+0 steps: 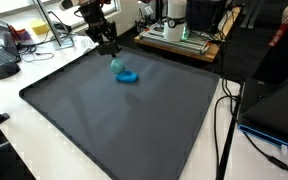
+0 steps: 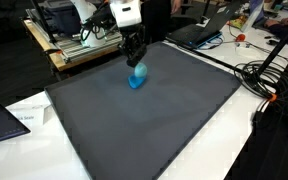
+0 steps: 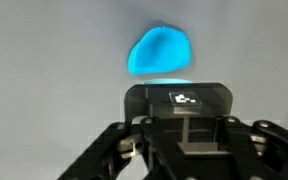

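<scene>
Blue soft object (image 1: 127, 75) lies on the dark grey mat (image 1: 104, 135), close to the mat's far edge and well away from its other borders. In both exterior views I see it as a small rounded lump, bright blue. The gripper (image 1: 111, 50) hangs right above it, pointing down, a pale teal ball held at its tips. They do not touch the blue object. I cannot tell whether the jaws stand apart or together: the fingers show only as a dark shape in the exterior views, and the wrist view shows mostly the gripper's body along its lower edge. In that wrist view the blue object sits near the top of the picture, ahead of the gripper body, on plain grey mat.

The mat rests on a white table (image 1: 9, 125). Beyond the mat's far edge stands a low bench with equipment (image 1: 184, 35). A bundle of dark cables (image 2: 269, 75) lies on the table beside the mat in an exterior view, and a dark laptop (image 1: 279, 105) sits off the mat's side.
</scene>
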`<state>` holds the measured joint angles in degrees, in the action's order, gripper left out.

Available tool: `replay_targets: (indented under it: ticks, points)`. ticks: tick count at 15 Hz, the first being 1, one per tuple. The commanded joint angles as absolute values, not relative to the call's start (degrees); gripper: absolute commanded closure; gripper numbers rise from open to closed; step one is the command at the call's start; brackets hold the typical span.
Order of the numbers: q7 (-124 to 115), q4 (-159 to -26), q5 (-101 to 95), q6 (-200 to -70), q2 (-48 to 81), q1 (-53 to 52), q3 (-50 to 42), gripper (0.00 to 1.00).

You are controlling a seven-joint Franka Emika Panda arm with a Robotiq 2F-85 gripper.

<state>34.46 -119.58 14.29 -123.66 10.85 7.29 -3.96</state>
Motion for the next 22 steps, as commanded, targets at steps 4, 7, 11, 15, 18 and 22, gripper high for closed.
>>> replay_targets:
  ticks: [4,7,11,15,18,22]
  points:
    - [17.55,-124.51,1.64,-129.23,6.54,3.16,-2.79,0.78]
    - [19.32,-122.38,3.34,-127.99,8.65,3.66,-2.32,0.53]
    - [18.82,-122.64,3.09,-128.1,8.56,3.58,-2.37,0.53]
    - [10.66,-123.72,-4.37,-128.89,7.58,0.94,-1.88,0.78]
    - [2.0,-124.55,-12.42,-128.66,6.86,-1.88,-1.0,0.78]
    - [-11.05,-124.48,-24.43,-126.81,7.03,-6.04,0.06,0.78]
